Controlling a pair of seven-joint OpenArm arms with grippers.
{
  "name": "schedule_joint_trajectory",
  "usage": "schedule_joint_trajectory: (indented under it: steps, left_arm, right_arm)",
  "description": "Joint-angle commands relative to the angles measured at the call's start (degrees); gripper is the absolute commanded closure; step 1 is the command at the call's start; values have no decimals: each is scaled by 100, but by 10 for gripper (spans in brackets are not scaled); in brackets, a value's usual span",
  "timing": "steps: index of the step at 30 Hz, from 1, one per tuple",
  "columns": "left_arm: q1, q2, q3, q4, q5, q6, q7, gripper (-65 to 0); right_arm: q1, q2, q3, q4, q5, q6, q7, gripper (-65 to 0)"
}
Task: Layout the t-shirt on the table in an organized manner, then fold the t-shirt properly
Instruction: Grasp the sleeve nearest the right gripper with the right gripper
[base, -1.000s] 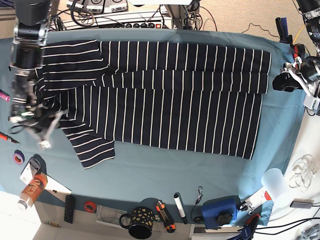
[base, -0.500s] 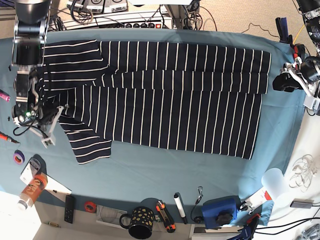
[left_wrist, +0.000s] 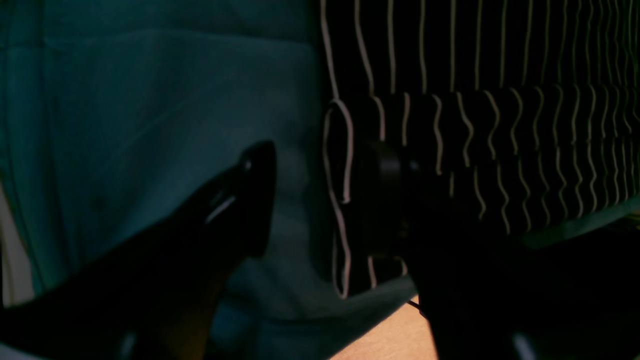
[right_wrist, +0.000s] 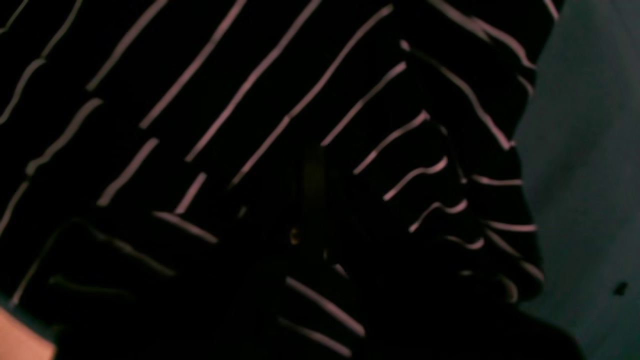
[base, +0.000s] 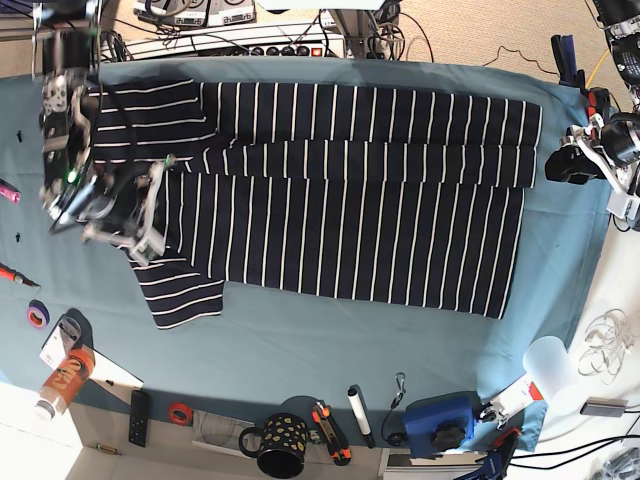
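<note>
The right gripper (base: 130, 215) is moving inward over the t-shirt (base: 340, 190), pinched shut on its sleeve area. The left gripper (base: 575, 160) is waiting wide open beside the t-shirt's hem. Folding step 1 likely needs carrying the sleeve inward.

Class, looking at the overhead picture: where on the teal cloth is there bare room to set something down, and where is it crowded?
Bare cloth of the table runs between the t-shirt hem and the front clutter. A narrower strip lies beside the shirt toward the left gripper. Crowded: the front edge, with the spotted mug, marker and tape roll.
</note>
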Motion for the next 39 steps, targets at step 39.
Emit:
schedule_joint_trajectory:
  steps: [39]
  left_arm:
    - [-39, -61, -37, 79, -87, -17, -205, -286]
  right_arm:
    - [1762, -376, 50, -2288, -11, -127, 35, 0]
